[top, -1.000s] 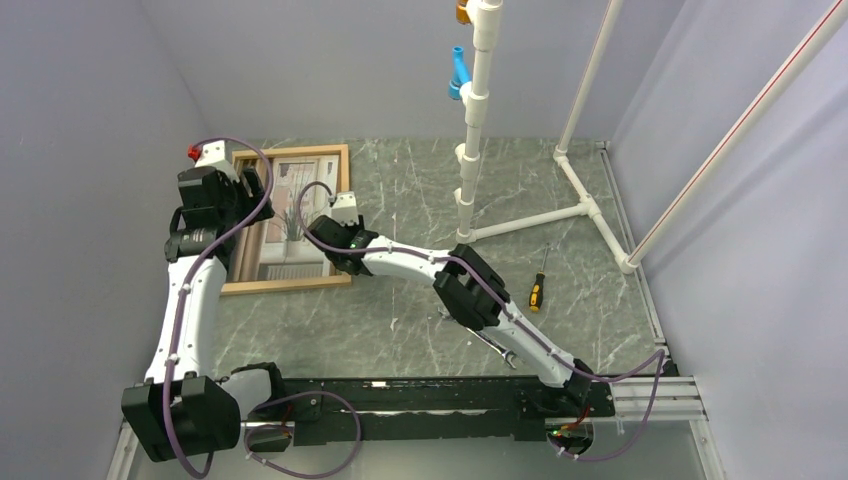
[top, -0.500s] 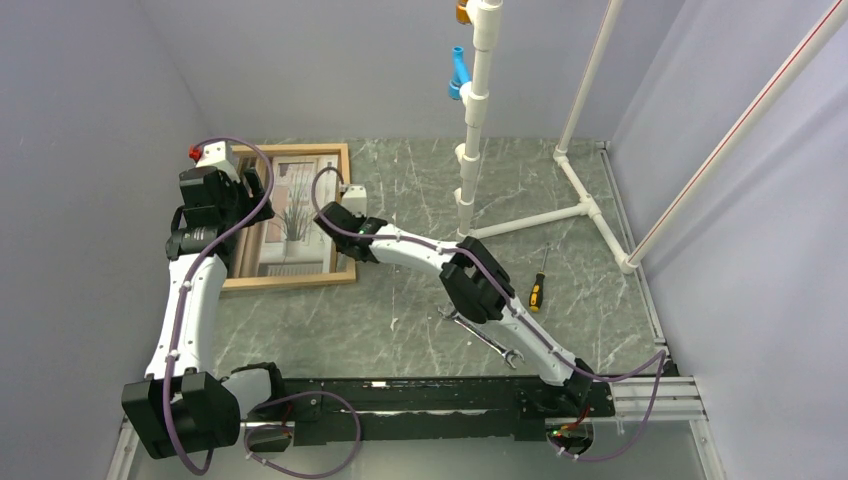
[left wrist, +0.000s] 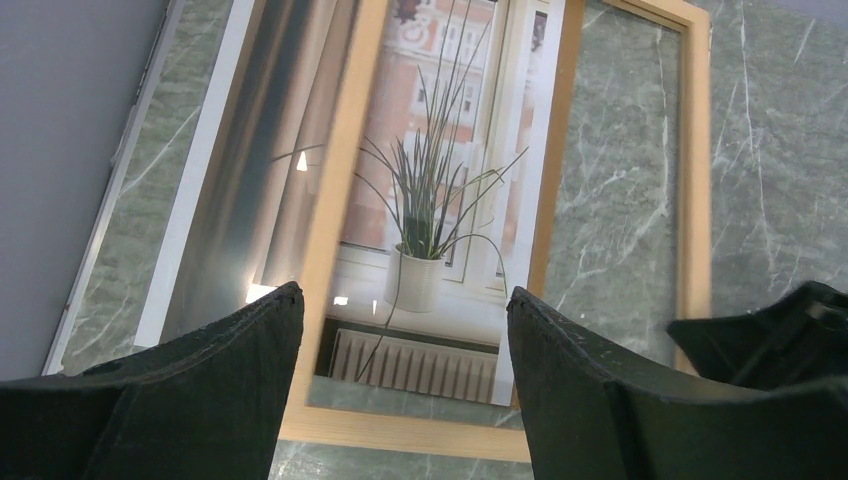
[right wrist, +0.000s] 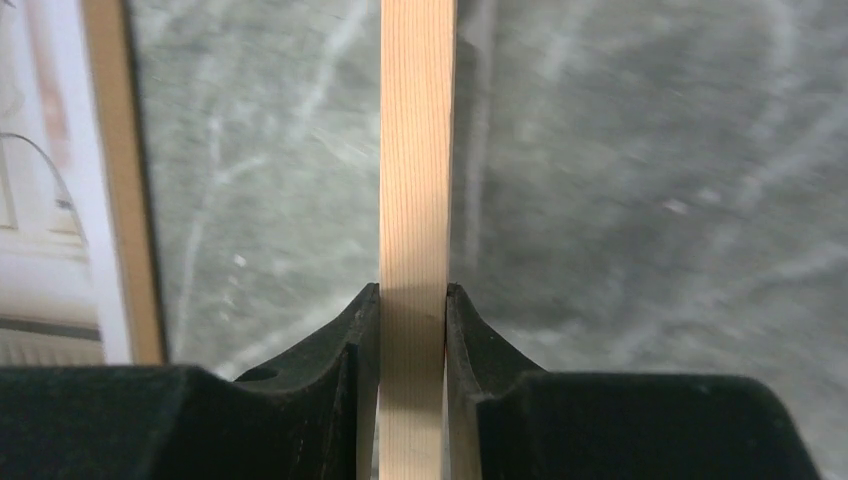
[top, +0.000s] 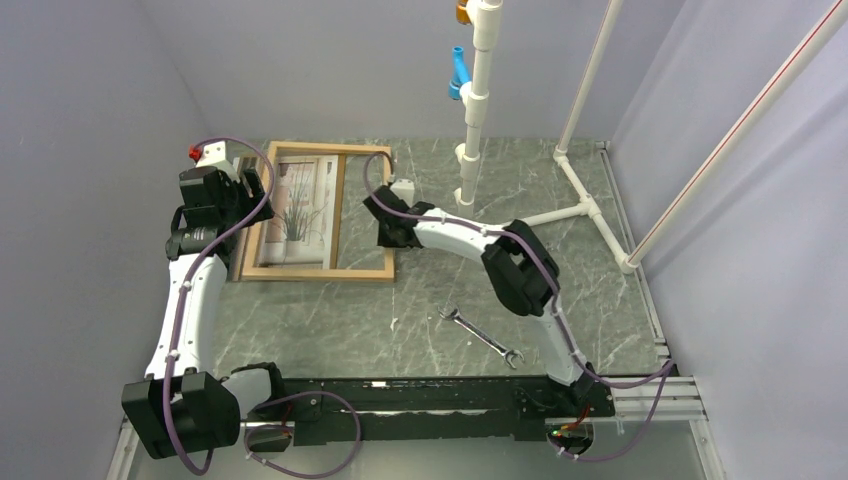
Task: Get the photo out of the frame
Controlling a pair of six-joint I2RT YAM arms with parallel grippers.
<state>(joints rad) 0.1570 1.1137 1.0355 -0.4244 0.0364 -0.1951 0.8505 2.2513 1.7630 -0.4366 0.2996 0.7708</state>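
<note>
On your left, the left gripper (left wrist: 400,305) hangs over the far left part of the green marble-patterned desk (top: 420,320), its black fingers spread wide with nothing between them. The tips touch nothing. Beneath it the large rectangular print (left wrist: 430,200) of a spiky potted plant by a window lies flat near the far left corner. The rectangular frame (top: 320,272) of thin light wood strips sits offset to the right of it. Its left strip crosses the print, so the curtain side falls outside the opening, the plant shows inside, and bare desk fills the opening's right part. A narrow brown strip (left wrist: 555,150) runs along the print's right edge; whether it is backing board is unclear. Further right, the right gripper (right wrist: 413,300) is clamped on the frame's right strip, a finger pressing each side. I judge the task roughly half done: the frame is partly off, and you have yet to carry it fully clear. The left arm hides the print's left edge from above, the right wrist view is smeared, and whether the frame is raised cannot be told. Right of that lie a silver spanner (top: 482,335) and a white pipe stand (top: 468,170).
</note>
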